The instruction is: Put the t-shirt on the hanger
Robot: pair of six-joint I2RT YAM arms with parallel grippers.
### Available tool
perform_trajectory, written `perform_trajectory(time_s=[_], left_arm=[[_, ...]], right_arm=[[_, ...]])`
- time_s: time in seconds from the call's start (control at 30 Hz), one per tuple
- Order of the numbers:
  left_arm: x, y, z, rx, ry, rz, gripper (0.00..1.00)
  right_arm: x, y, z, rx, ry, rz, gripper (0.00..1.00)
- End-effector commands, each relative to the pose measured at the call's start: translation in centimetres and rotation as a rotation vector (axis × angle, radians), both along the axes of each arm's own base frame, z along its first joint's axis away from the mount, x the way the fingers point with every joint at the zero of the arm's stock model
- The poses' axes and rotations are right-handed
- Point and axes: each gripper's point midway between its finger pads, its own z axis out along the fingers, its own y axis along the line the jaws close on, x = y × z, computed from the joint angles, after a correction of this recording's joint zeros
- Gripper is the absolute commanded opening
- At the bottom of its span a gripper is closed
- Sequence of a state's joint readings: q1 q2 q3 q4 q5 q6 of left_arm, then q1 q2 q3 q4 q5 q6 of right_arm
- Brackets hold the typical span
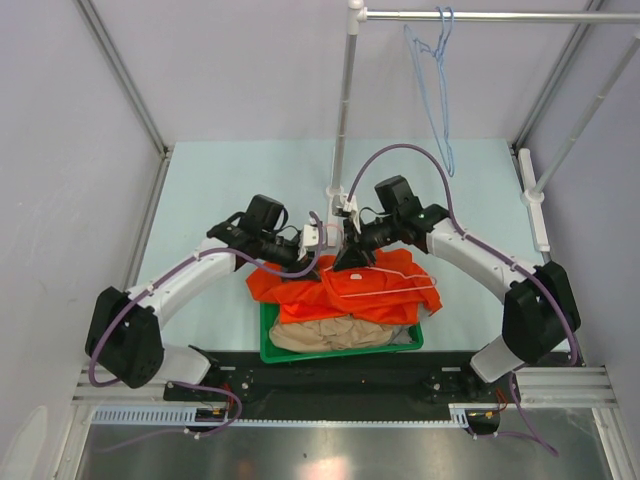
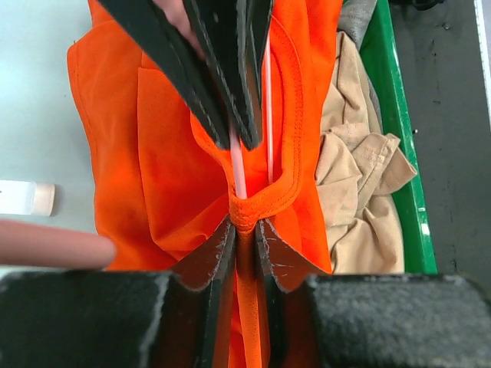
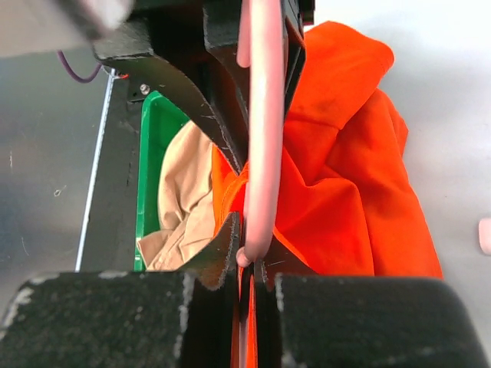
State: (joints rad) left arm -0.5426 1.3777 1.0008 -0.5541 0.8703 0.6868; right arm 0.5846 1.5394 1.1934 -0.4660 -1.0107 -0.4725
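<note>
The orange t-shirt hangs bunched over the green bin, held up at its neck. My left gripper is shut on the collar band, seen in the left wrist view pinched between the jaws. The pale pink hanger lies across the shirt's right side. My right gripper meets the left one tip to tip and is shut on the hanger's wire, with orange cloth against its jaws. In the left wrist view the pink wire runs inside the neck opening of the shirt.
The green bin at the table's near edge holds a beige garment and a grey one. A vertical pole stands just behind the grippers. Light blue hangers hang on the rail at the back right.
</note>
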Motion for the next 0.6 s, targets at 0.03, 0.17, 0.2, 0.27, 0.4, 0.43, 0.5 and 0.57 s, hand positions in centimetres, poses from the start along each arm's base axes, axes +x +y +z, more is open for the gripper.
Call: perform_trajectory(time_s=[0.03,0.17,0.2,0.27,0.4,0.43,0.5,0.57], left_arm=[[-0.1,-1.3,3.8,-0.108,-0.056,-0.030,0.19],[-0.1,-1.4,4.2,-0.124,-0.049,-0.013,0.14],[-0.2,-1.4,4.2,-0.124,-0.045,-0.011,0.09],[-0.3,-1.2,3.9,-0.113,-0.040,-0.004,0.00],[-0.6,-0.6,3.5,-0.099,-0.068,-0.006,0.00],[-0.7,-0.5,3.5,-0.098,-0.073,-0.005,0.00],[-0.8,-0.5,3.8,-0.104,-0.091,-0.009,0.00],[-0.8,-0.5,4.1,-0.104,-0.106,-0.015,0.00]], right_arm=[[1.0,2.6,2.7,0.100,-0.043,0.023,0.00],[0.9,2.7,2.6,0.107,-0.035,0.017,0.00],[0.9,2.7,2.6,0.107,-0.037,0.017,0.00],[1.0,2.1,3.0,0.096,-0.043,0.000,0.02],[3.4,-0.8,4.4,0.063,-0.019,-0.156,0.44],[3.7,-1.7,4.6,0.048,-0.012,-0.188,0.53],[4.7,-3.5,4.9,0.003,-0.038,-0.290,0.67],[5.3,-5.5,4.2,-0.051,0.004,-0.388,0.71]])
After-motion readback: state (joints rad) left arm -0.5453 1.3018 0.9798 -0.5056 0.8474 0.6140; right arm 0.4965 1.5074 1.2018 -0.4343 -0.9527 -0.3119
